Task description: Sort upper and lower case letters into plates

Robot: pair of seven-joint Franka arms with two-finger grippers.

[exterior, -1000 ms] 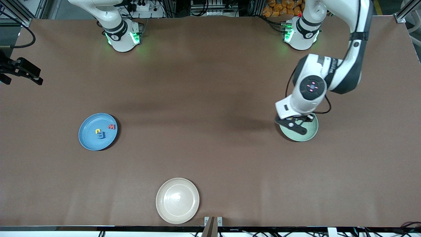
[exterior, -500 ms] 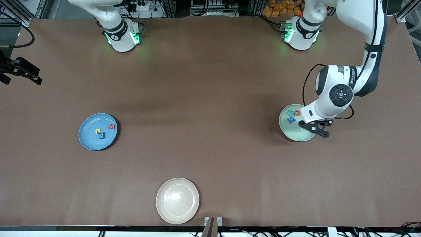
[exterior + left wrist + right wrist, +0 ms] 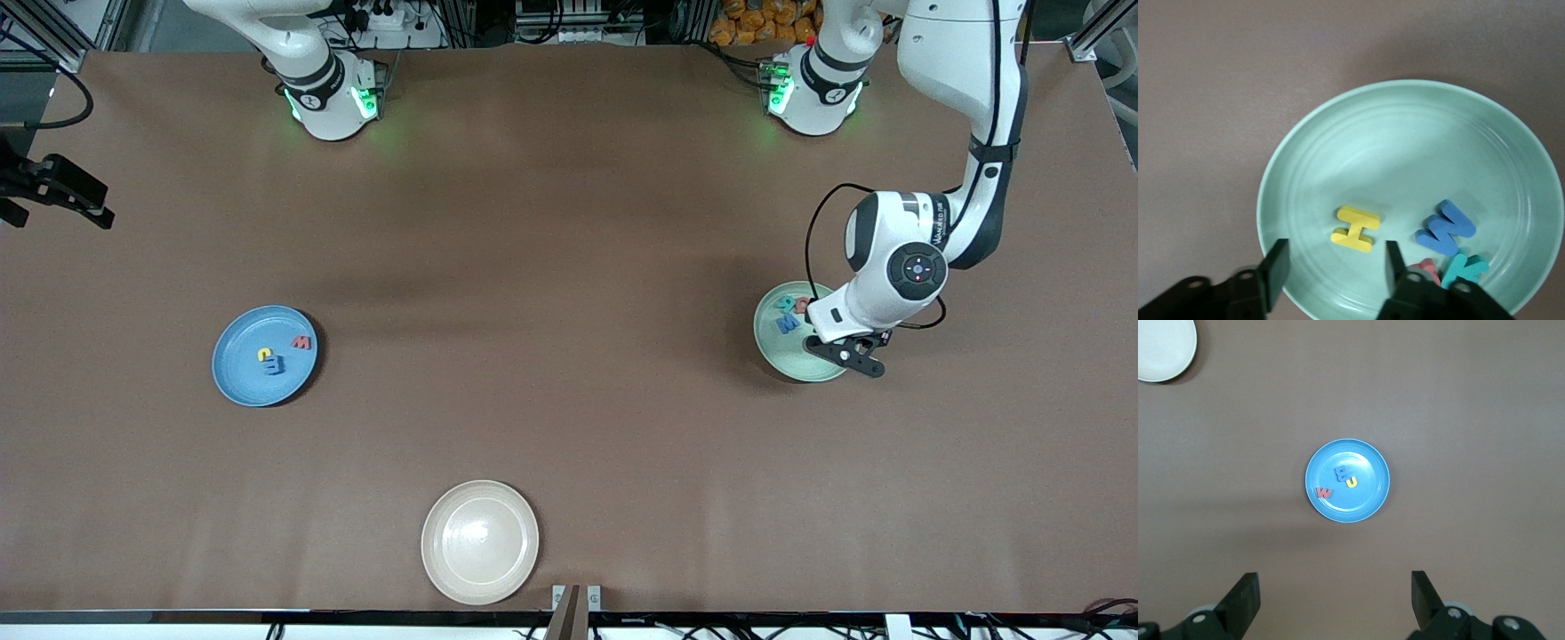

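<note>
Brown table [image 3: 569, 267]: mint plate [image 3: 1405, 133] holds four letters [image 3: 1355, 229].

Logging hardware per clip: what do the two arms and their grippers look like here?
Both arms are glossy white with black joint bands, and their bases glow green. The left arm has a black cable loop and a round black wrist cap with a red light. The left gripper and right gripper have matte black angular fingers.

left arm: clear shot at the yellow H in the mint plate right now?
Probably yes. The left gripper hangs open over the mint plate, and the yellow H lies flat just ahead of its fingers, apart from the blue W, with nothing covering it.
</note>
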